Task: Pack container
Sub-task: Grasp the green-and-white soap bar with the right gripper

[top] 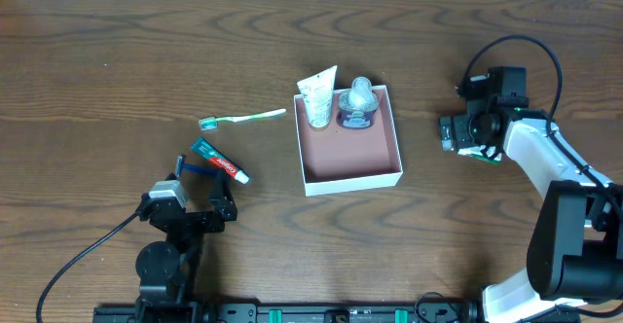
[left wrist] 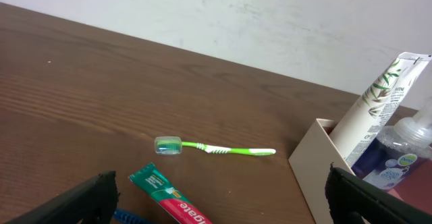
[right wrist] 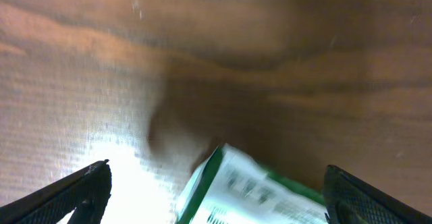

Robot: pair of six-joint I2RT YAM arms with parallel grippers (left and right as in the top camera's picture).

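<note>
The container (top: 352, 179) is a shallow white box with a reddish-brown inside, at the table's middle. A white tube (top: 317, 97) and a purple bottle (top: 356, 106) stand in its far end. A green toothbrush (top: 243, 118) and a red-green toothpaste tube (top: 219, 161) lie to its left. My left gripper (top: 202, 187) is open and empty, raised behind the toothpaste (left wrist: 172, 197), with the box wall (left wrist: 314, 177) to its right. My right gripper (top: 469, 133) is open, right of the box, straddling a green-white packet (right wrist: 256, 190) without closing on it.
A blue item (top: 185, 164) lies beside the toothpaste, by my left finger. The toothbrush (left wrist: 216, 148) lies across the wood ahead of the left gripper. The right arm's cable loops above its wrist (top: 516, 46). A light wall runs behind the table's far edge.
</note>
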